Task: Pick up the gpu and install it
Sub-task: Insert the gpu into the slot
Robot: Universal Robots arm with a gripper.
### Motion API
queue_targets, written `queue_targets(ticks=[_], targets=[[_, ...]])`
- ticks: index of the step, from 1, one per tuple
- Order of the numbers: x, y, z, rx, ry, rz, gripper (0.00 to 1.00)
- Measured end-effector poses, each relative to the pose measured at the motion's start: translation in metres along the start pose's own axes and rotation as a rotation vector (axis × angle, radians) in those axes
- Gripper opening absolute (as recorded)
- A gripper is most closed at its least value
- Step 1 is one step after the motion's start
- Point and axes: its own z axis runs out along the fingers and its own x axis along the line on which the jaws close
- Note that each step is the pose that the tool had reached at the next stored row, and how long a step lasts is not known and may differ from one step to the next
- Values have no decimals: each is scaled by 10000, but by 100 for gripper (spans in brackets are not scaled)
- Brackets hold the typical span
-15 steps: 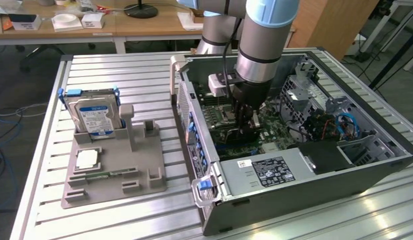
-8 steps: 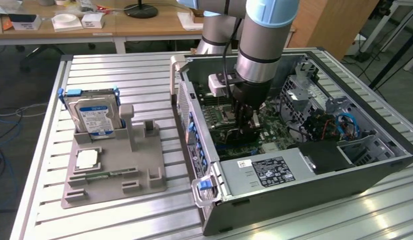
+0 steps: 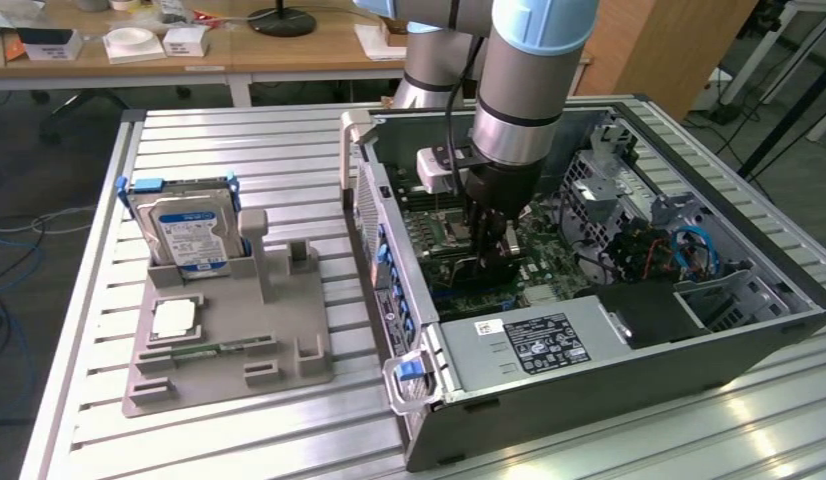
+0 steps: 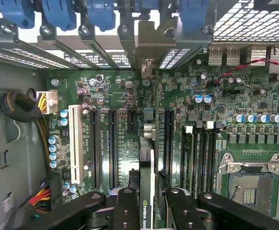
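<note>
In the wrist view the gpu (image 4: 147, 158) stands on edge over the motherboard (image 4: 115, 91), a thin dark card with a green-lettered label. Its silver end bracket (image 4: 151, 45) reaches the case's rear slot openings. My gripper (image 4: 146, 213) is shut on the card, with black fingers (image 4: 125, 211) on either side of it. The card lines up between the long black expansion slots (image 4: 113, 143); whether it is seated in one I cannot tell. In the exterior view my gripper (image 3: 487, 262) reaches straight down into the open computer case (image 3: 733, 340).
The power supply (image 3: 540, 340) fills the case's near end, and blue and black cables (image 3: 680, 250) lie at the exterior view's right. Left of the case a grey holder (image 3: 226, 350) carries a hard drive (image 3: 186, 225), a white square part (image 3: 176, 318) and a green memory stick (image 3: 206, 350).
</note>
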Motion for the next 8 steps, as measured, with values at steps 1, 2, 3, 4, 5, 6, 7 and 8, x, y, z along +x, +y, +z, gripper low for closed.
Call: queue_targets(ticks=[1, 2, 3, 4, 5, 6, 7, 8], targets=[[0, 0, 0, 0, 0, 0, 26], [0, 0, 0, 0, 1, 0, 26], [0, 0, 0, 0, 1, -2, 26], [0, 0, 0, 0, 1, -3, 26], [0, 0, 0, 1, 1, -3, 26], [0, 0, 0, 0, 0, -3, 26], [0, 0, 0, 0, 1, -3, 26], [0, 0, 0, 0, 1, -3, 26]])
